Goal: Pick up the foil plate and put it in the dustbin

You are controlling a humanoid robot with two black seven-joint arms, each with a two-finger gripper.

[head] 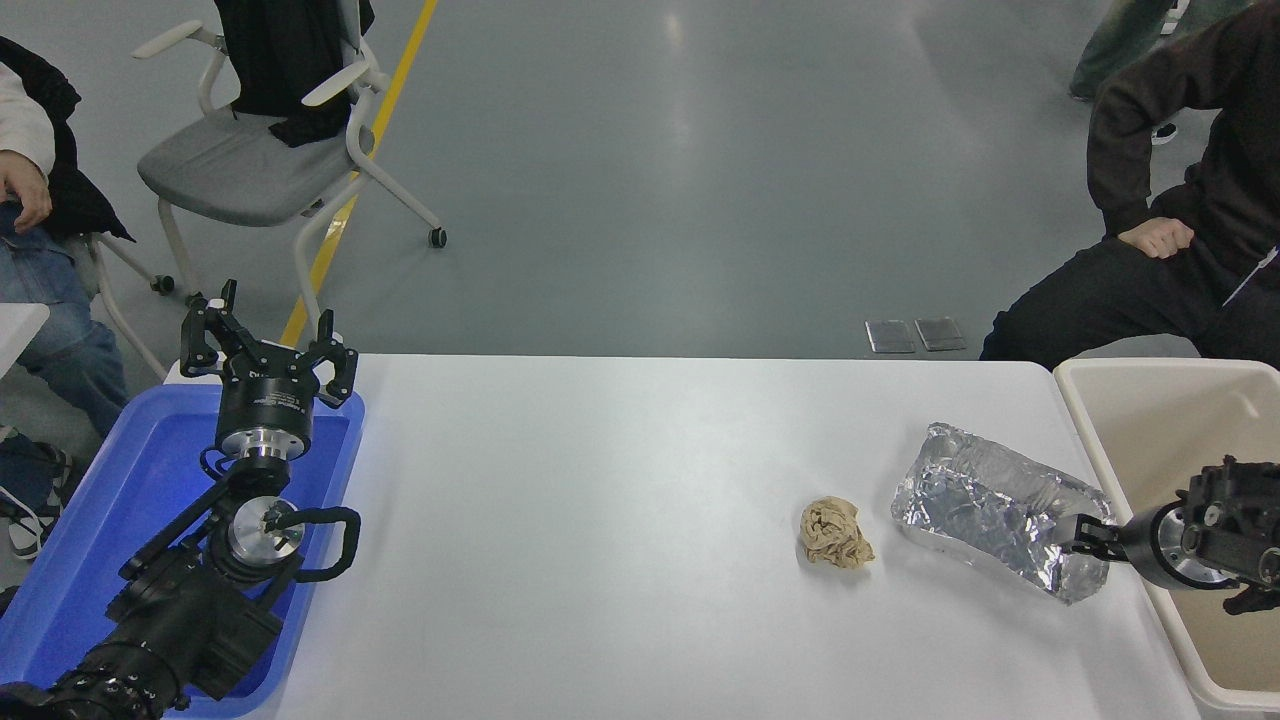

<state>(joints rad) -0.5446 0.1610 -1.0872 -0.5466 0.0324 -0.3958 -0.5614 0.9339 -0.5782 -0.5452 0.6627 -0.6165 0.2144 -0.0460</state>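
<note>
Right now the foil plate (1000,510) lies on the white surface (620,520) near its right edge, its long axis running diagonally from the far left down toward the near right. The right gripper (1082,534) comes in low from the right, over the dustbin (1090,440), and its tips sit at the plate's near-right end, touching or just short of it (the shiny crinkles make the contact hard to read). Whether the jaws are spread or closed cannot be told from this angle. The plate lies to the left of the jaws, so the right arm is plainly the nearer one. The left gripper (268,345) is parked over the blue tray (120,480) at the far left, its jaws spread wide and holding nothing. A crumpled paper ball (835,534) rests just left of the plate, apart from it. The dustbin stands just beside the plate's right end, so the carry looks short.
</note>
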